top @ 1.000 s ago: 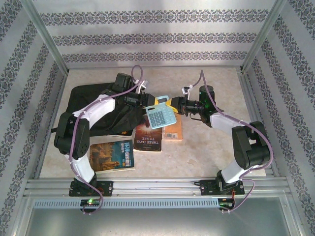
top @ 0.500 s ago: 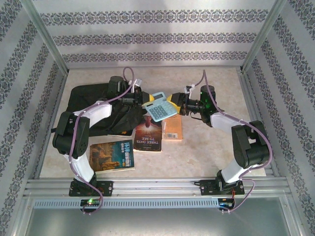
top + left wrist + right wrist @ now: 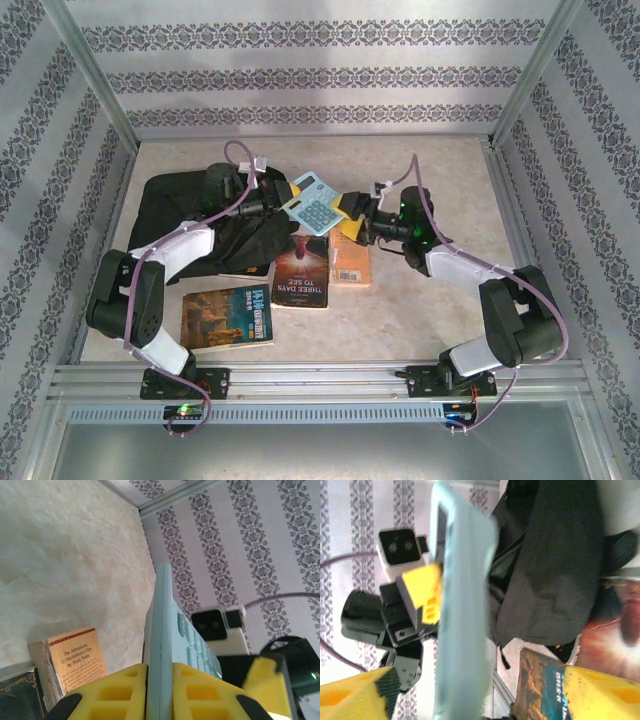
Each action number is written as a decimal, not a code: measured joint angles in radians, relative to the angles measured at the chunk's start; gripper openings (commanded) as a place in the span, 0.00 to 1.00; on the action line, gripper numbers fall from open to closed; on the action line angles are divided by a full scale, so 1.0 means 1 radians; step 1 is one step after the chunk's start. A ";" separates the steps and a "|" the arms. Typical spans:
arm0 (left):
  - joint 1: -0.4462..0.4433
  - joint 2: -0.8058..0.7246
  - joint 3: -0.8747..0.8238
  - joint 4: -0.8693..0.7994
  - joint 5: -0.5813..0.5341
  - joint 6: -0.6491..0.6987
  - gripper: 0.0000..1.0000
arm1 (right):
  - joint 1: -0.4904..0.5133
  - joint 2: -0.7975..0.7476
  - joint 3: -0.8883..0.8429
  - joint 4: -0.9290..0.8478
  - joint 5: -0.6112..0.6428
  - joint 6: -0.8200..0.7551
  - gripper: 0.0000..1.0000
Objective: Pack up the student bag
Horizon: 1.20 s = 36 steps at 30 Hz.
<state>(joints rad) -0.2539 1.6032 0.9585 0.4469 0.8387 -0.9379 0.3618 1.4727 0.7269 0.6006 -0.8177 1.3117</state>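
The student bag (image 3: 185, 215) lies black and crumpled at the left rear of the table, and it is dark fabric (image 3: 560, 565) in the right wrist view. My left gripper (image 3: 285, 196) is shut on a light blue calculator (image 3: 313, 203), held edge-on between its yellow fingers (image 3: 107, 690) above the bag's right edge. The calculator (image 3: 162, 645) lies roughly flat in the left gripper (image 3: 160, 695). My right gripper (image 3: 345, 212) is open just right of the calculator. Its fingers (image 3: 602, 690) stand wide either side of the blurred calculator (image 3: 462, 605) without touching it.
Three books lie in front of the bag: a dark one (image 3: 303, 270), an orange one (image 3: 350, 262) (image 3: 77, 657), and a brown and blue one (image 3: 228, 315) (image 3: 545, 685). Metal rails and patterned walls enclose the table (image 3: 430, 300).
The right gripper opened and let go of the calculator. The left gripper closed on it and carried it left and back toward the bag.
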 measured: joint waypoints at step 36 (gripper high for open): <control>-0.042 -0.163 0.109 -0.372 -0.141 0.217 0.57 | 0.047 0.062 0.042 0.145 0.122 0.069 0.21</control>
<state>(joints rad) -0.2962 1.4403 1.0676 0.0746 0.6975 -0.7208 0.4088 1.5345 0.7689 0.7452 -0.6952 1.3811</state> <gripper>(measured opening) 0.557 0.218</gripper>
